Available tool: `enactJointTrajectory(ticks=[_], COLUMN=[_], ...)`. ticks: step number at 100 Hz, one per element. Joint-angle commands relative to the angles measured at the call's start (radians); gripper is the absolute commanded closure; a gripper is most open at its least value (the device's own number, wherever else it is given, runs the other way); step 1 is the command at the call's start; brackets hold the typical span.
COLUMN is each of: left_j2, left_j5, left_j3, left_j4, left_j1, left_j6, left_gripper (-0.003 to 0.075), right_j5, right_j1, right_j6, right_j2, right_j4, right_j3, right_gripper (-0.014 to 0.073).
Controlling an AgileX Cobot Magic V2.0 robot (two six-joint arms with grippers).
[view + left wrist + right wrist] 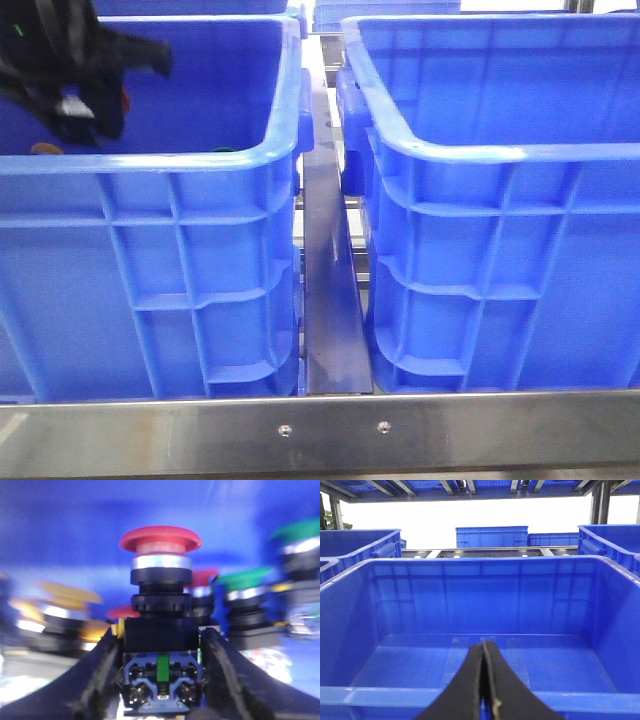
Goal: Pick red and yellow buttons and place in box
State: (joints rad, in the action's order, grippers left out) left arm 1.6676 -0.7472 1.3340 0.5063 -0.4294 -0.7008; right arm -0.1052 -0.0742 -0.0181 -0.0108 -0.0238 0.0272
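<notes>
My left gripper point(160, 636) is shut on the dark body of a red button point(160, 539), which stands upright between the fingers. In the front view this gripper point(90, 98) is inside the left blue crate point(150, 162), near its far left. Blurred yellow buttons point(65, 600) lie beside it, and another red button point(204, 577) is behind. The right blue box point(470, 152) stands beside the left crate. My right gripper point(483, 644) is shut and empty, just outside the near rim of a blue box point(480, 605) whose floor is bare.
Green buttons point(245, 580) lie close to the held one in the left crate. A metal rail point(330, 300) runs between the two crates, and a steel bar point(330, 430) crosses the front. More blue crates point(492, 536) stand on racks behind.
</notes>
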Motion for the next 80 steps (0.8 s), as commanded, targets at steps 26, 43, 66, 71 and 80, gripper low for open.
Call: enactJointTrajectory(ticks=[26, 43, 66, 71, 80], left_j2=[-0.279, -0.344, -0.354, -0.353, -0.353], left_j5=[-0.009, -0.009, -0.009, -0.009, -0.007], left_j3=[0.016, 0.016, 0.016, 0.016, 0.016], left_j4=[0.013, 0.007, 0.007, 0.007, 0.007], left_j1=[-0.21, -0.397, -0.622, -0.648, -0.674], left_j6=[0.116, 0.168, 0.23, 0.233, 0.233], left_gripper=[0.0739, 0.0739, 0.0739, 0.0739, 0.0739], right_j5=[-0.076, -0.077, -0.079, -0.096, -0.148], right_j1=[-0.001, -0.001, -0.001, -0.001, -0.001], right_j6=[0.004, 0.004, 0.004, 0.004, 0.004], right_j2=[-0.023, -0.023, -0.023, -0.023, -0.023], right_j4=[0.01, 0.01, 0.01, 0.01, 0.01], right_j3=[-0.011, -0.011, -0.011, -0.011, -0.011], right_gripper=[0.0661, 0.0661, 0.0661, 0.0661, 0.0661])
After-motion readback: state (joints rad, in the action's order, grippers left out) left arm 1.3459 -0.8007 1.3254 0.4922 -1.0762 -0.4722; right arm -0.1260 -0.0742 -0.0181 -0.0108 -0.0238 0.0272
